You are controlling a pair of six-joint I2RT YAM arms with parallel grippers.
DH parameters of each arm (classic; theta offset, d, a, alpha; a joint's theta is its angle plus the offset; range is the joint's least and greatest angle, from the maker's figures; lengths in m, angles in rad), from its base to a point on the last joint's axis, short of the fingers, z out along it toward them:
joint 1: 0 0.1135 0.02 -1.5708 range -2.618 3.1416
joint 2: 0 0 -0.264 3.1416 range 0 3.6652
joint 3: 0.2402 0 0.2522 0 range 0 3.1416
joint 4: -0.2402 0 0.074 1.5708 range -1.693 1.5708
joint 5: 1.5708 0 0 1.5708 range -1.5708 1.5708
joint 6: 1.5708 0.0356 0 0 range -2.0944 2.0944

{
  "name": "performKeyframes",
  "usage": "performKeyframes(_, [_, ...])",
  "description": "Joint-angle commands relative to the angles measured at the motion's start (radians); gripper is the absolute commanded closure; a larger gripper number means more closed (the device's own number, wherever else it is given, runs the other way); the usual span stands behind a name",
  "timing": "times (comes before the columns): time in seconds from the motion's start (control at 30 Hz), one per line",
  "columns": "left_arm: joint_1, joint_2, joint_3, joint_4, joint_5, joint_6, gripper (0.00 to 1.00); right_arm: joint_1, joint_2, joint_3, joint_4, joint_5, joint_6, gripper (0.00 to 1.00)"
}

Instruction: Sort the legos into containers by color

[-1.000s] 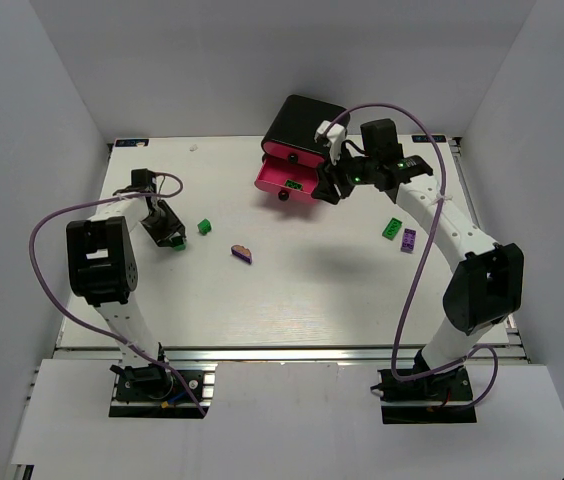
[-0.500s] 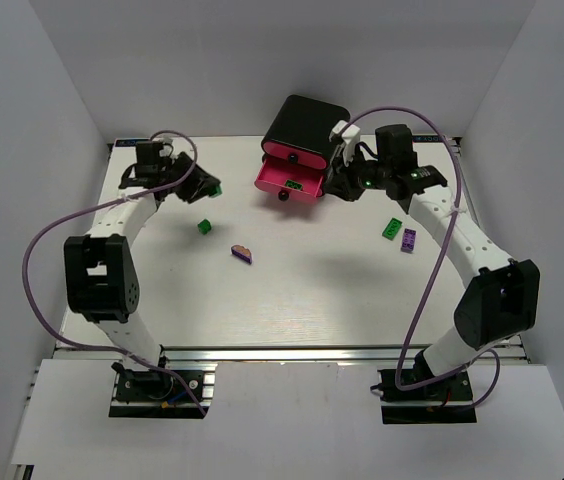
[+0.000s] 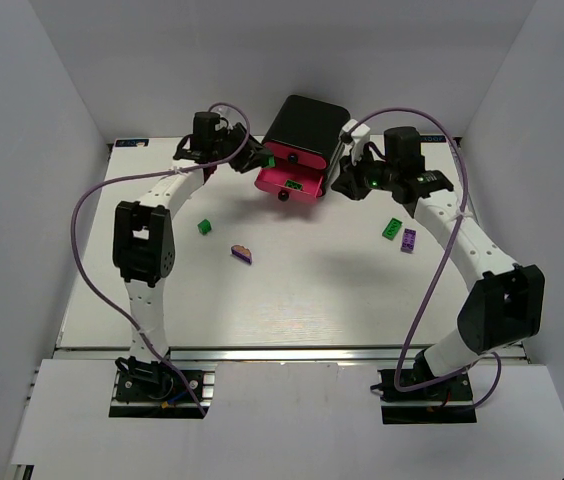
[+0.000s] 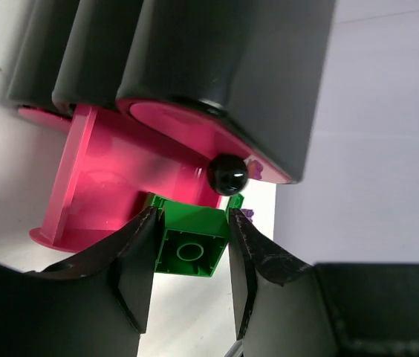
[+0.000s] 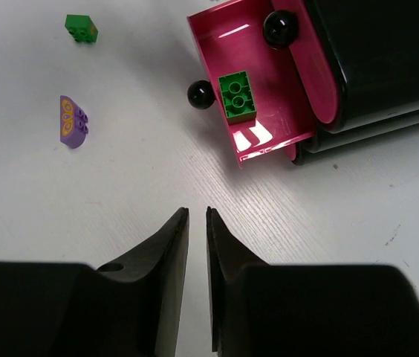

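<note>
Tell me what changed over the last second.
The left gripper, shut on a green brick, swung from the left of the table up to the open pink drawer. The right gripper backed off slightly rightward and closed to a narrow gap, empty. Unmoved: the brick lying in the drawer and four loose bricks.

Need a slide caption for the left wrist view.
Left gripper shut on a green brick, held at the open pink drawer near a black knob.
</note>
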Motion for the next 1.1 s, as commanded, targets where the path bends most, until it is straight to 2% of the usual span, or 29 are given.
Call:
performKeyframes(0.0, [-0.013, 0.003, 0.045, -0.032, -0.034, -0.013, 0.66, -0.009, -0.047, -0.018, 0.051, 0.004, 0.014, 0.78])
performKeyframes(0.07, [-0.033, 0.032, 0.065, -0.035, -0.034, -0.014, 0.63, -0.013, -0.049, -0.023, 0.052, 0.004, 0.014, 0.78])
performKeyframes(0.2, [-0.042, 0.099, 0.157, -0.081, -0.034, 0.001, 0.49, -0.021, -0.05, -0.032, 0.048, 0.003, 0.009, 0.76])
performKeyframes(0.33, [-0.052, 0.127, 0.202, -0.088, -0.04, -0.007, 0.4, -0.029, -0.063, -0.049, 0.04, 0.003, 0.005, 0.7])
performKeyframes(0.4, [-0.052, 0.119, 0.203, -0.088, -0.04, -0.01, 0.34, -0.035, -0.073, -0.055, 0.032, 0.01, 0.002, 0.59])
performKeyframes(0.5, [-0.052, 0.083, 0.179, -0.093, -0.042, -0.007, 0.31, -0.05, -0.09, -0.075, 0.017, 0.035, 0.015, 0.47])
performKeyframes(0.6, [-0.052, 0.02, 0.128, -0.084, -0.042, -0.007, 0.31, -0.076, -0.087, -0.086, -0.009, 0.081, 0.07, 0.42])
performKeyframes(0.73, [-0.032, -0.098, 0.087, -0.082, -0.052, 0.027, 0.4, -0.142, 0.0, -0.061, -0.121, 0.221, 0.159, 0.43])
performKeyframes(0.77, [-0.032, -0.134, 0.07, -0.085, -0.077, 0.054, 0.51, -0.153, 0.023, -0.055, -0.159, 0.252, 0.176, 0.44])
performKeyframes(0.8, [-0.02, -0.17, 0.023, -0.09, -0.094, 0.073, 0.58, -0.171, 0.043, -0.04, -0.175, 0.322, 0.198, 0.44])
performKeyframes(0.83, [-0.009, -0.245, 0.0, -0.094, -0.109, 0.094, 0.63, -0.188, 0.084, -0.031, -0.198, 0.323, 0.194, 0.44])
performKeyframes(0.9, [0.002, -0.318, -0.059, -0.125, -0.15, 0.157, 0.66, -0.205, 0.132, 0.011, -0.262, 0.335, 0.189, 0.42])
performKeyframes(0.97, [0.014, -0.414, -0.16, -0.156, -0.17, 0.194, 0.56, -0.234, 0.21, 0.046, -0.3, 0.34, 0.215, 0.41])
performKeyframes(1.0, [0.028, -0.445, -0.198, -0.166, -0.193, 0.199, 0.43, -0.239, 0.235, 0.069, -0.346, 0.352, 0.23, 0.4])
performKeyframes(1.07, [0.04, -0.529, -0.322, -0.18, -0.212, 0.206, 0.39, -0.26, 0.289, 0.117, -0.362, 0.352, 0.256, 0.39])
